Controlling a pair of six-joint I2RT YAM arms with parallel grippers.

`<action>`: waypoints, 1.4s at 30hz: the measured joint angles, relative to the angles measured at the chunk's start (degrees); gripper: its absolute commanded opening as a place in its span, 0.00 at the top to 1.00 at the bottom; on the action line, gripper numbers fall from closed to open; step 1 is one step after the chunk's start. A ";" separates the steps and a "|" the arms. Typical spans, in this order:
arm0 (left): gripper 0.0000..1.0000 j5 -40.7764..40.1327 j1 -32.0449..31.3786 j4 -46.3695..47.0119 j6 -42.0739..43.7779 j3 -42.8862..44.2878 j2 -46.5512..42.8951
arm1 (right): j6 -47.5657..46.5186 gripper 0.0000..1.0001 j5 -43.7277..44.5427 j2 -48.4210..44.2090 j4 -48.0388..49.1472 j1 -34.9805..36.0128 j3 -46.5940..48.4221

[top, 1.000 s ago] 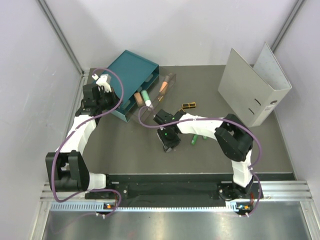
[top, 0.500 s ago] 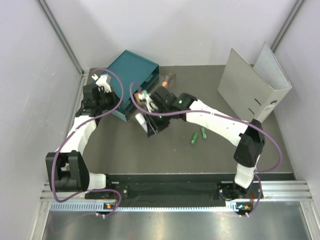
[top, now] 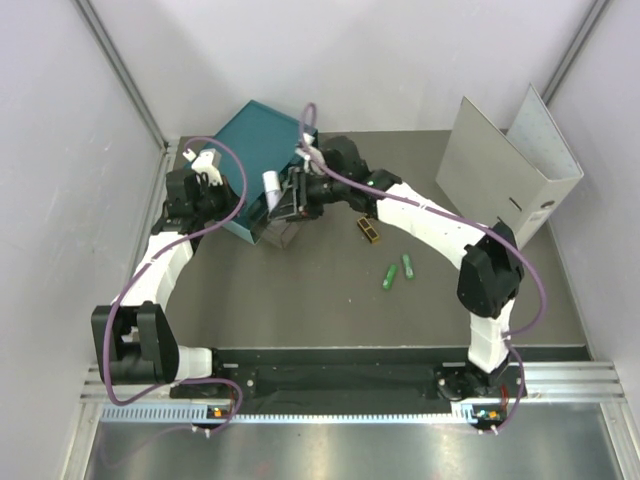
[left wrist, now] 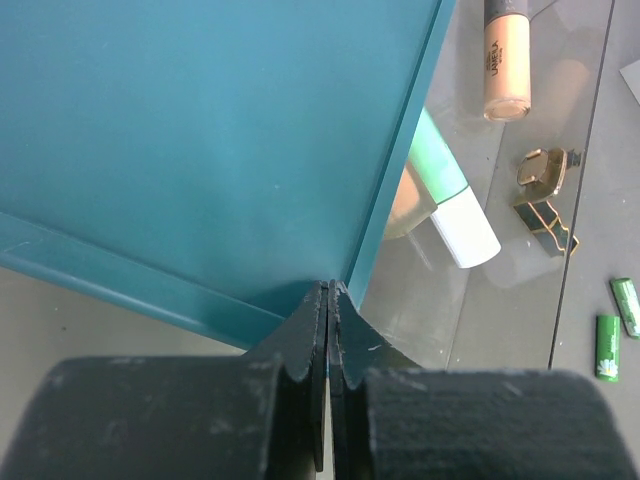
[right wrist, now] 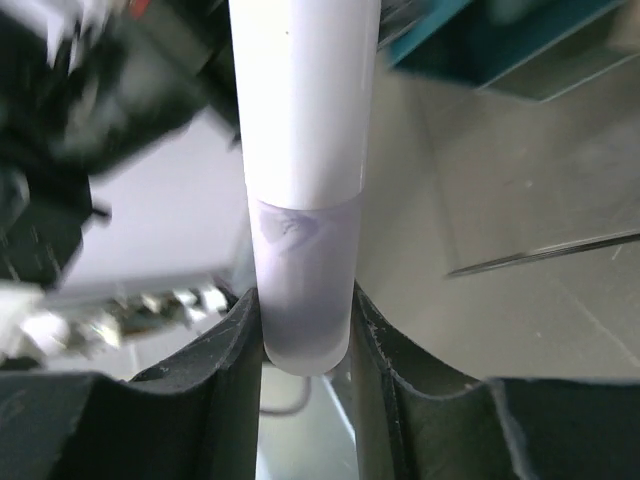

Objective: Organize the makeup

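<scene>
Grey tabletop is stretching between pale walls, with the teal drawer box [top: 262, 140] sitting at its far left. I am holding my right claw [right wrist: 305, 320] part-way closed, its two fingers pinching the lilac-tinted end of a white tube [right wrist: 305, 150], which is sticking straight out past my fingertips. Seen from above, that tube is hanging just beside the box's front. I am pressing my left claw [left wrist: 328, 305] fully closed on nothing, its tips touching the box's near corner. Two green tubes [top: 389, 277] are lying well apart from both claws, nearer my bases, and a black-and-gold case [top: 370, 230] is lying between them and the box.
</scene>
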 measured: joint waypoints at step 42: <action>1.00 -0.44 -0.02 -0.90 0.11 0.37 -0.13 | 48.39 0.67 13.49 12.76 24.96 -9.18 -3.41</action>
